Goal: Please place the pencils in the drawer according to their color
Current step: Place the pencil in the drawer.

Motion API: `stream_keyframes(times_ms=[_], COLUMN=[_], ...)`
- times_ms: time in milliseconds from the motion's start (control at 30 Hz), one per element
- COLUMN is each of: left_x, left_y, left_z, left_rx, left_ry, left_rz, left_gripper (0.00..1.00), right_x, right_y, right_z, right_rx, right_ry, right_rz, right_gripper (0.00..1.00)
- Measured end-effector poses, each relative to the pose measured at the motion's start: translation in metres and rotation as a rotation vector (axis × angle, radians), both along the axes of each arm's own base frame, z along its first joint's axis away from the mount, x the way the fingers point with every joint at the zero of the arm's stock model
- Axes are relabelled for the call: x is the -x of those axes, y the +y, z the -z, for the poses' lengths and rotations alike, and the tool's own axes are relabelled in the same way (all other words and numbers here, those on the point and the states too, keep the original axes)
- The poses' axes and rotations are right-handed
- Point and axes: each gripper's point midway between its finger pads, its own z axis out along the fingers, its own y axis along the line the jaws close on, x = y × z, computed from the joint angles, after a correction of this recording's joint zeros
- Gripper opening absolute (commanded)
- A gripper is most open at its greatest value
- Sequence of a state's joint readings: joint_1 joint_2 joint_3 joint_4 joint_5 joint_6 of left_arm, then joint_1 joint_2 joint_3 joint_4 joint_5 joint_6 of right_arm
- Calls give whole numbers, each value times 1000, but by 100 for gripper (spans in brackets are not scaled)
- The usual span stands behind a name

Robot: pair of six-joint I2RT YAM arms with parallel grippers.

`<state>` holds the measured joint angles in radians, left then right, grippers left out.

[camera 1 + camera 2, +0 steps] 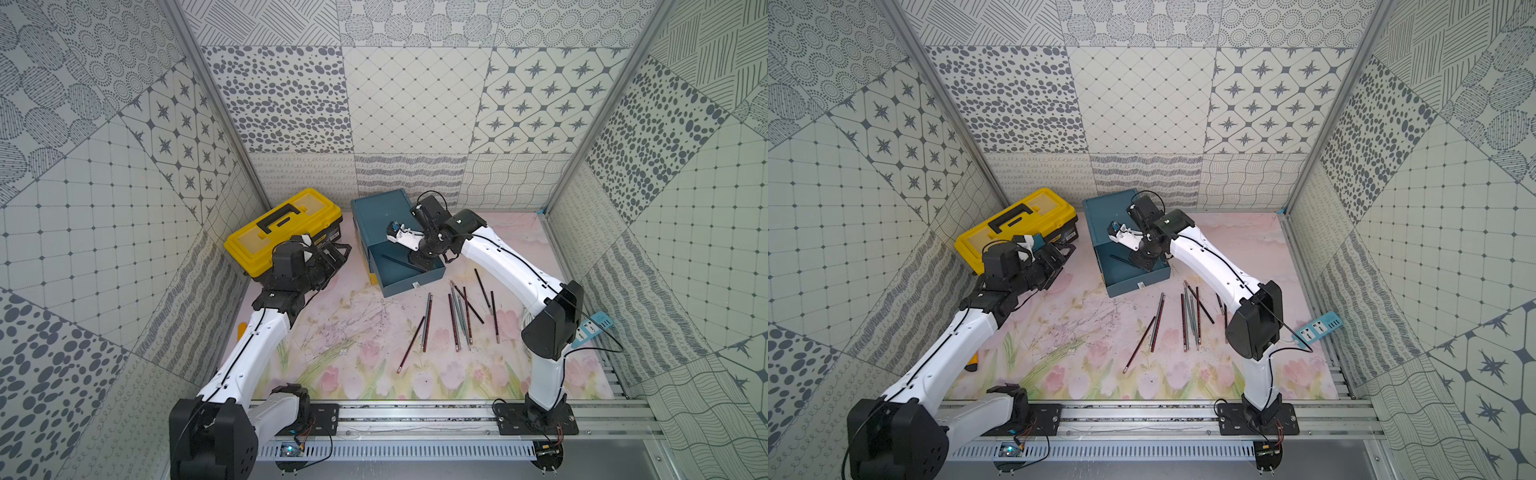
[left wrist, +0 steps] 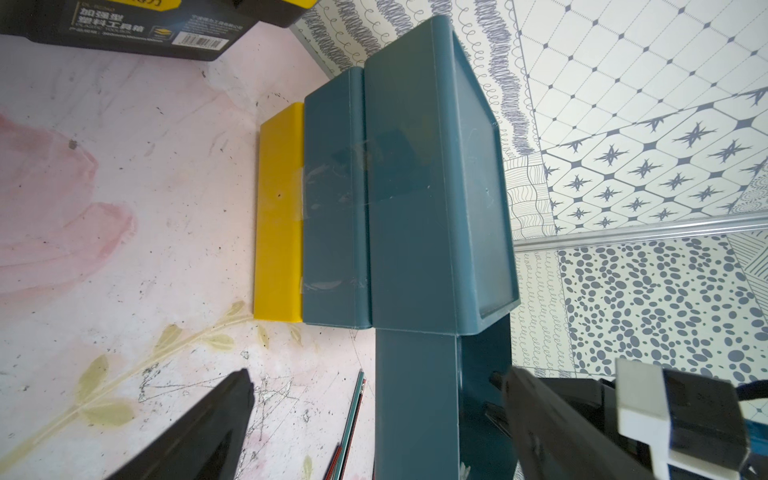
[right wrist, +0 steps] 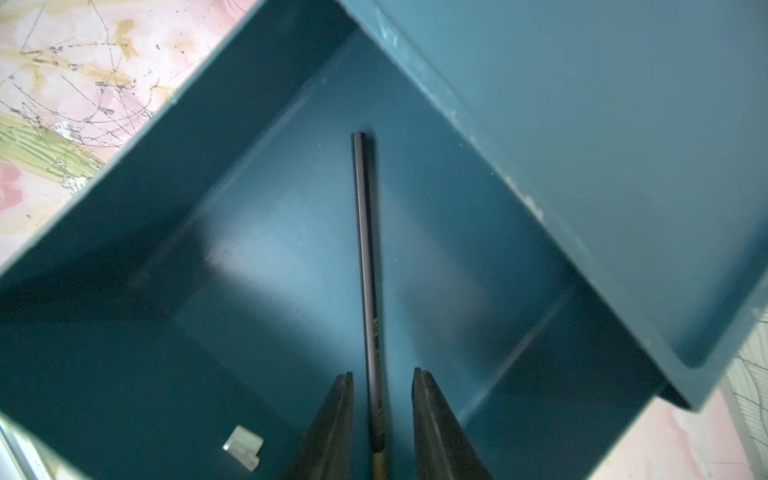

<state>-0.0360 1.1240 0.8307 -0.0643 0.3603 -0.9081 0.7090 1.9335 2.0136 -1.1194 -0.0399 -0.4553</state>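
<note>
Right gripper (image 3: 382, 372): jaws slightly parted either side of one slim dark pencil (image 3: 365, 249), not pinching it.
Pencil: inside the pulled-out top drawer (image 3: 124, 232), smooth teal plastic.
Cabinet (image 1: 374, 212): three drawers, two teal, one yellow.
Mat (image 1: 353, 332): roughly ten loose pencils (image 1: 453, 322); red-striped, grey, black.
Left gripper (image 2: 372, 376): spread wide, empty, beside the cabinet.

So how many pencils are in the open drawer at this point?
1. A dark pencil lies on the floor of the pulled-out blue drawer, between the parted jaws of the right gripper. The drawer's back end, under the cabinet, is hidden.
</note>
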Motion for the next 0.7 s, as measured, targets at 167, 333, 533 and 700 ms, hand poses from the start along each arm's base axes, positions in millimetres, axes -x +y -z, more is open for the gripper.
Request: stream_keyframes(times_ms=[167,333,533,700], left_x=[0,0,0,2], left_y=[0,0,0,0], left_z=[-1,-2,-5,-8], left_rx=[0,0,0,0], left_ry=[-2,-5,-12,-23], left_rz=[0,0,0,0], left_gripper=[99,99,99,99], right_x=[-2,-5,-7,-2], right_y=[4,6,1,-24], right_z=[-12,-24,-38,-65], right_rx=[-24,-60,-119,-205], right_ry=[-21,-33,-32,-59], right_rz=[7,39,105,198], right_gripper=[36,37,42,47])
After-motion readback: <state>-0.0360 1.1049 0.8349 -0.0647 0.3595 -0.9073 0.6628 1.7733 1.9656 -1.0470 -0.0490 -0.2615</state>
